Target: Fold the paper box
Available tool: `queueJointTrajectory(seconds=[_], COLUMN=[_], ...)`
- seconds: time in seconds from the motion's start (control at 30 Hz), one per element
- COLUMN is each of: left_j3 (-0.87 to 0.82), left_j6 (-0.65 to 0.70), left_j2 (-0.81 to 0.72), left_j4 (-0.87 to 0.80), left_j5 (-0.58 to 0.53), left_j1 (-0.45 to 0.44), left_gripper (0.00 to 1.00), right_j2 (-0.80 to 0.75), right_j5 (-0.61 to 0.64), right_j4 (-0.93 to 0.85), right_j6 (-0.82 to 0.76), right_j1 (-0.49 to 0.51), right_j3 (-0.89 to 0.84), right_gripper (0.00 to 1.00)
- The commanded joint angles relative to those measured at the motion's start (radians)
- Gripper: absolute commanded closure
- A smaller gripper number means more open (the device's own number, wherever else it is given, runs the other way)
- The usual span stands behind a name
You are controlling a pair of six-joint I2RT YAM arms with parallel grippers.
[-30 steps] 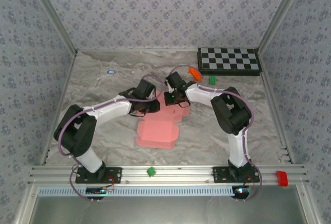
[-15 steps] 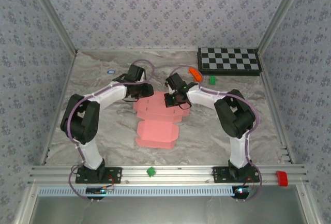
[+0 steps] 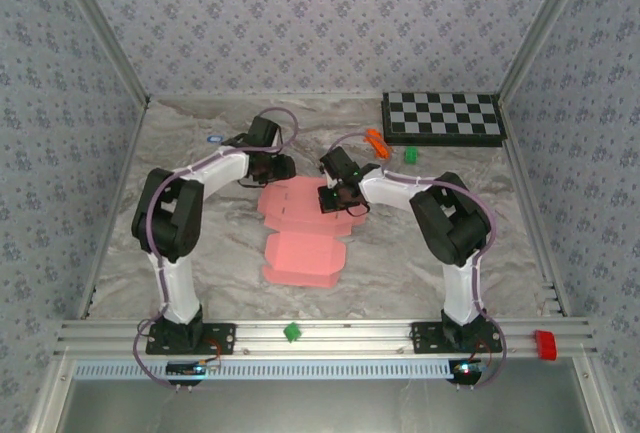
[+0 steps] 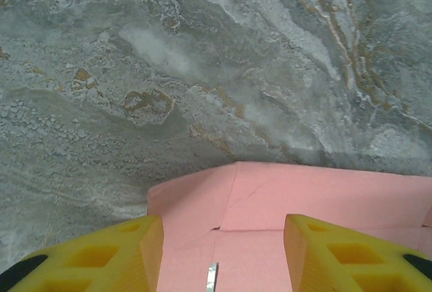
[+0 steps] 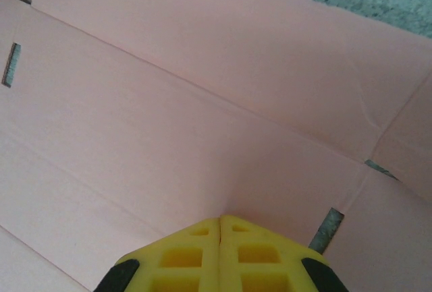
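Left gripper (image 4: 223, 231) gapes empty over the flat paper box (image 3: 303, 258); right gripper (image 5: 220, 228), fingers together, seemingly touches it.

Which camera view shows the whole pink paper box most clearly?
The top external view: the paper box lies there almost whole, its outline and flaps clear. The left wrist view gives one corner on the table; the right wrist view gives a close stretch of creases and slots.
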Motion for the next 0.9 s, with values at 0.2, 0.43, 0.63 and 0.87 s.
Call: queueJointTrajectory(seconds=[0.2,0.43,0.63,0.87], left_j3=[0.032,0.031,0.051,0.043], left_j6=[0.009,0.025,0.041,0.034], left_j2=[0.035,0.033,0.058,0.024], left_j4=[-0.049,-0.05,-0.047,-0.024], left_j5=[-0.053,-0.085,-0.04,-0.018], left_j1=[0.004,0.004,0.005,0.005], left_gripper=[0.47,0.41,0.42,0.53], right_j2=[0.034,0.045,0.049,0.051], right_j5=[-0.017,-0.022,-0.023,-0.023], right_j4=[-0.012,-0.011,-0.014,-0.02], right_j6=[0.014,0.013,0.011,0.011], right_j1=[0.006,0.005,0.005,0.005], right_j3=[-0.004,0.0,0.001,0.004], right_gripper=[1.0,1.0,1.0,1.0])
